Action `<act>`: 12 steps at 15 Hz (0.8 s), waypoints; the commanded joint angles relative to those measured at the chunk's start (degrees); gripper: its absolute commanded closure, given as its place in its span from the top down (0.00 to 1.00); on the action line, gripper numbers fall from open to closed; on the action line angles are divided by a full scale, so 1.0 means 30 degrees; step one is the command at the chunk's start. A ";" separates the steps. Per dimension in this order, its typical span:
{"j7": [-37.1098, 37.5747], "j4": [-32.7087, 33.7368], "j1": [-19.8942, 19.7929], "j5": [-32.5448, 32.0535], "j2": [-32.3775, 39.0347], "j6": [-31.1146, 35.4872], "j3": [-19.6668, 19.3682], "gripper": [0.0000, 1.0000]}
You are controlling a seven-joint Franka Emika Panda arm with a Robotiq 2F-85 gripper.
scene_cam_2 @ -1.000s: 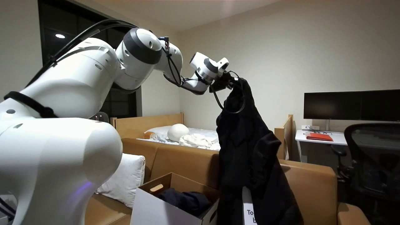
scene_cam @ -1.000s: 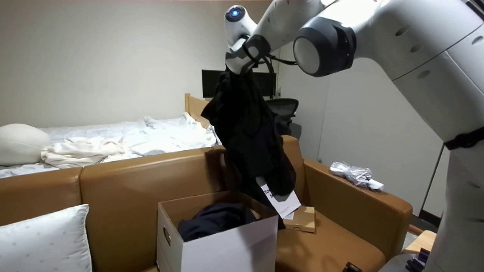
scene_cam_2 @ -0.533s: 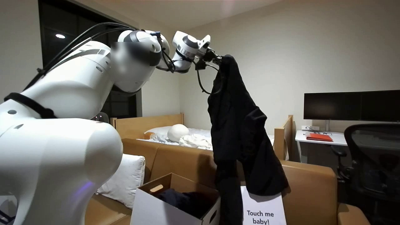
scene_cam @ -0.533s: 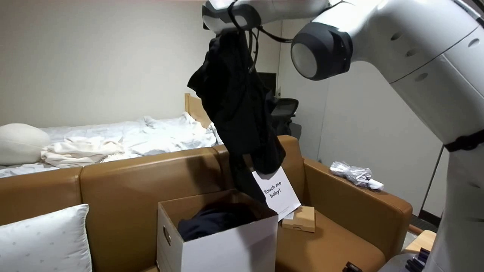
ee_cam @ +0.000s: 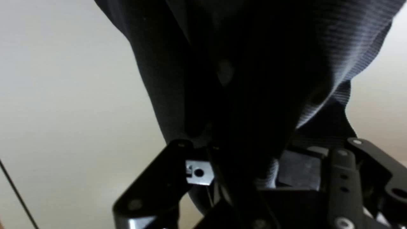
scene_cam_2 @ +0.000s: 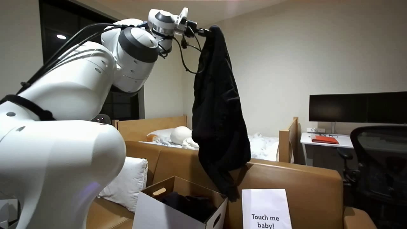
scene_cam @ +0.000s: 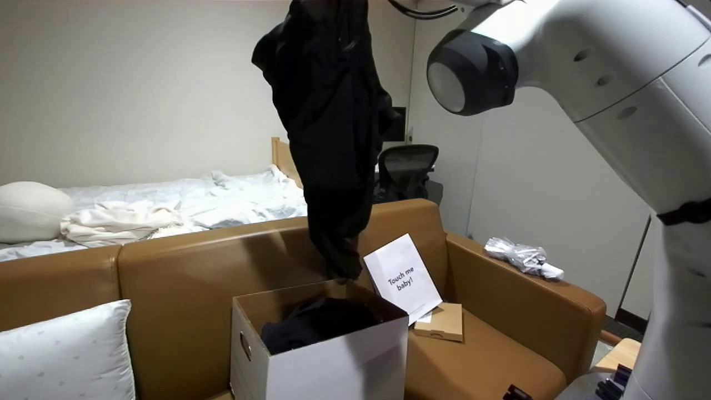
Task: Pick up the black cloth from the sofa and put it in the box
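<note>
"Black cloth (scene_cam_2: 219,105) up in the air, I see. What of the sofa (scene_cam_2: 305,183)?"

"Brown, and spread out well below the gripper (scene_cam_2: 205,32), its back rising behind the cloth's lower end."

"And the cloth itself?"

"It hangs under the gripper in one long drop. Its tail ends near the corner of the white box (scene_cam: 333,369) closest to the sofa back; whether the two touch, I can't tell."

"So the gripper has hold of it?"

"Yes, clenched on the cloth. In the wrist view the folds bunch between the fingers (ee_cam: 300,170)."

"Where's the box from there?"

"Below the gripper, open at the top, with dark fabric (scene_cam: 316,325) lying inside."

"Anything smaller?"

"A white sheet (scene_cam: 404,280) printed 'Touch me baby!', tilted, lower than the gripper and just beside the box. By the sheet's foot, lower again, a flat carton (scene_cam: 449,326) lies on the seat."
</note>
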 commanded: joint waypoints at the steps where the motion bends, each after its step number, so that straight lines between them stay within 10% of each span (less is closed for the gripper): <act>1: 0.2118 0.0776 0.0936 -0.3051 -0.0790 -0.1336 -0.0524 0.00; 12: 0.6817 0.0775 0.4263 -1.1135 -0.0923 -0.3924 -0.2559 0.00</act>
